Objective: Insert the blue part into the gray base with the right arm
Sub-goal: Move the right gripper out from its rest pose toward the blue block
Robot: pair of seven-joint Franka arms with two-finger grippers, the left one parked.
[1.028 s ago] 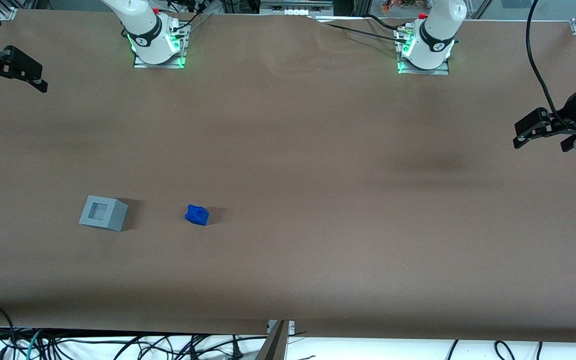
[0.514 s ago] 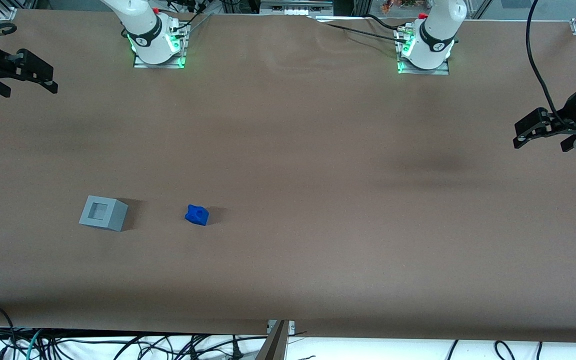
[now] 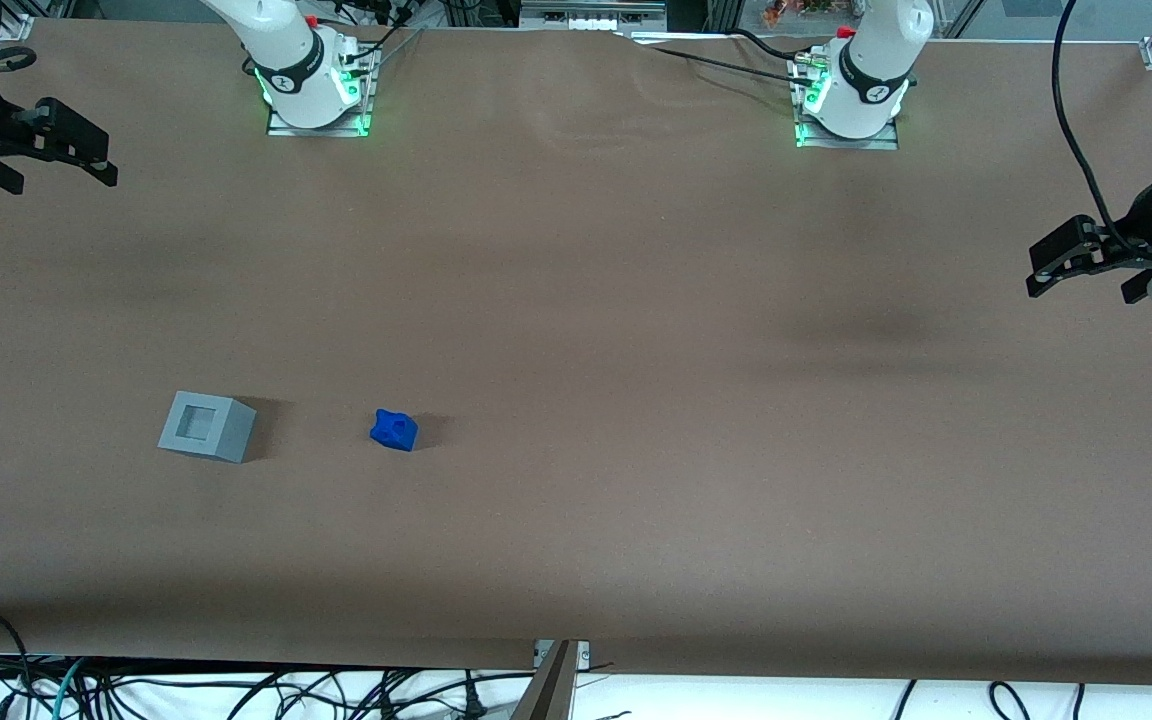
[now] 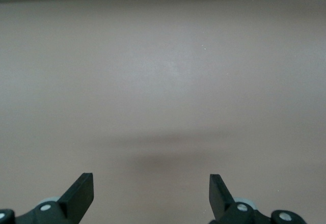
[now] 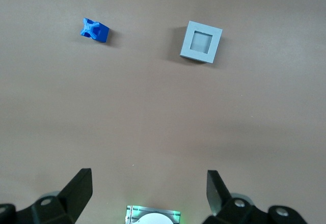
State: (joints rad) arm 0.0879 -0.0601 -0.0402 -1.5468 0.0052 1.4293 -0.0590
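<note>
Gripper (image 3: 101, 170) spread wide, empty, high over table (image 3: 576, 560) edge at working arm's end. Blue part (image 3: 394, 430) well apart from it, nearer front edge, beside gray base (image 3: 206, 426), not touching.

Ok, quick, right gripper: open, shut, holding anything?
Right gripper: open and empty, high up near the working arm's end of the table, away from the blue part and gray base.
</note>
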